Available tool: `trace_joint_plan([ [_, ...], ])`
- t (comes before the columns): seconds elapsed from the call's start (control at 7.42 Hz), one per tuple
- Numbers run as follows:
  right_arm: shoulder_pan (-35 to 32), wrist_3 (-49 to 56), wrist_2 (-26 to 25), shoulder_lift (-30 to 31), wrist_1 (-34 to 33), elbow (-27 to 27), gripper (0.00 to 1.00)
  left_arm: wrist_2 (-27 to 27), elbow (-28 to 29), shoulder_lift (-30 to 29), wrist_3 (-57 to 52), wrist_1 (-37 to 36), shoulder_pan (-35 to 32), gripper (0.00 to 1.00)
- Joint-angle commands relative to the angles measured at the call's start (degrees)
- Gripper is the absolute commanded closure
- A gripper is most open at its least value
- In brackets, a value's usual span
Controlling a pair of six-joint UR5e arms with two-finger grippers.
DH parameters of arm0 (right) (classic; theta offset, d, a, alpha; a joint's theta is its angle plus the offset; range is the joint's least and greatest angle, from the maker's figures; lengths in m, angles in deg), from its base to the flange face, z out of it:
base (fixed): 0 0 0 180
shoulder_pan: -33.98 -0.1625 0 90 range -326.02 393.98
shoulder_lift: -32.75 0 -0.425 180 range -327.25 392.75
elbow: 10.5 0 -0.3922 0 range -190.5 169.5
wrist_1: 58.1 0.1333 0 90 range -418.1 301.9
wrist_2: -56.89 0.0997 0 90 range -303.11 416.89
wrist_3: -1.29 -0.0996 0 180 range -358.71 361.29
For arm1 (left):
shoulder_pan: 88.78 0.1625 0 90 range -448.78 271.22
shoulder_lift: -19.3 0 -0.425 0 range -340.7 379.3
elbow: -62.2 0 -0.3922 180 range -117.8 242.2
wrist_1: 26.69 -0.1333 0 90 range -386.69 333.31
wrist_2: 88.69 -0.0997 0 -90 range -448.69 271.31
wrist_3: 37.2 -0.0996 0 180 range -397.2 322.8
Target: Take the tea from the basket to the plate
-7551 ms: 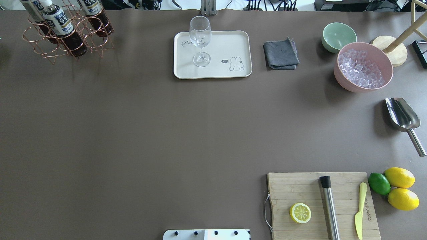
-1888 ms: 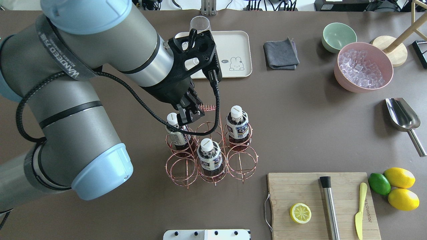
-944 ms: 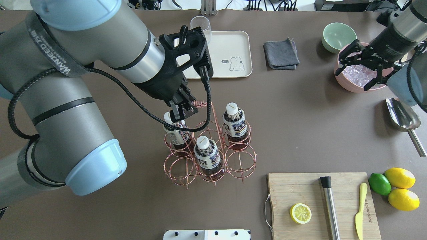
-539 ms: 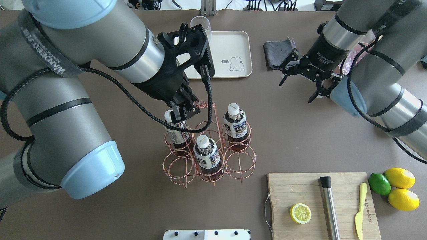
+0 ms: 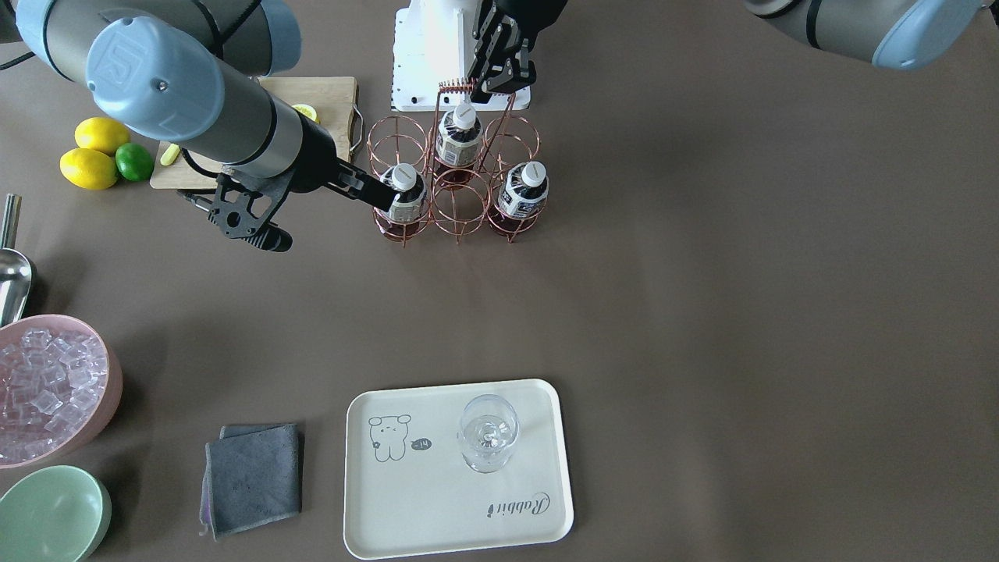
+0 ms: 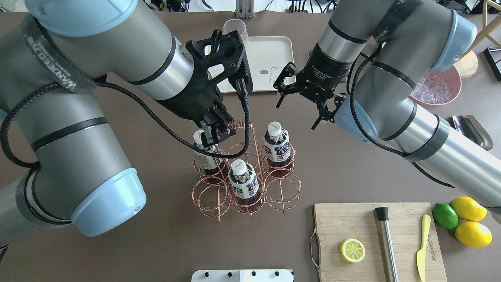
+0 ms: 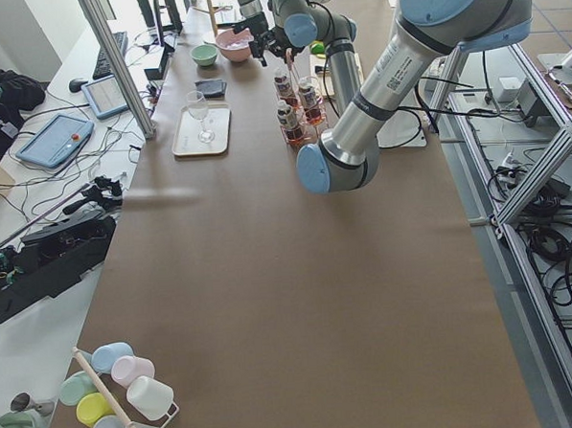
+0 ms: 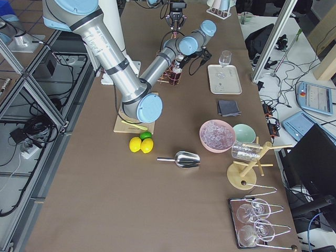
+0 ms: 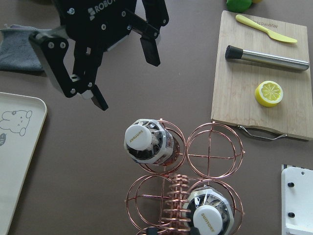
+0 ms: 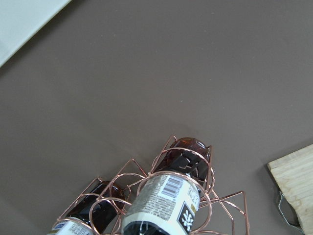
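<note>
Tea [image 6: 277,147] untaken: three are kept in basket [image 6: 211,194] mid-frame, handle clamped by left gripper [image 6: 219,133]; right gripper [image 6: 296,113] spread, empty; plate [image 6: 274,51] unserved.

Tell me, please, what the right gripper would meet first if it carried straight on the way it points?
The right gripper points down at the nearest tea, so it would likely meet that bottle's cap first; depth is hard to judge.
</note>
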Motion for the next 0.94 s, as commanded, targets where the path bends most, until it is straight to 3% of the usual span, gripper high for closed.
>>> trace_joint_plan([
  [0.0,2.71,-2.85,-0.05,-1.86,0.62,-1.01,0.09,-0.33,0.15,0.07,0.05,0.1,0.84,1.0],
  [0.27,4.37,-2.85,-0.31,-2.47,0.71,-1.45,0.19,-0.33,0.07,-0.02,0.05,0.1,1.72,1.0],
  [0.54,4.56,-2.59,-0.14,-2.38,0.54,-1.37,0.4,-0.25,0.07,-0.02,0.05,0.1,1.73,1.0],
  [0.81,4.82,-2.33,0.04,-2.21,0.54,-1.37,0.52,-0.16,0.24,0.07,-0.03,0.1,1.73,1.0],
])
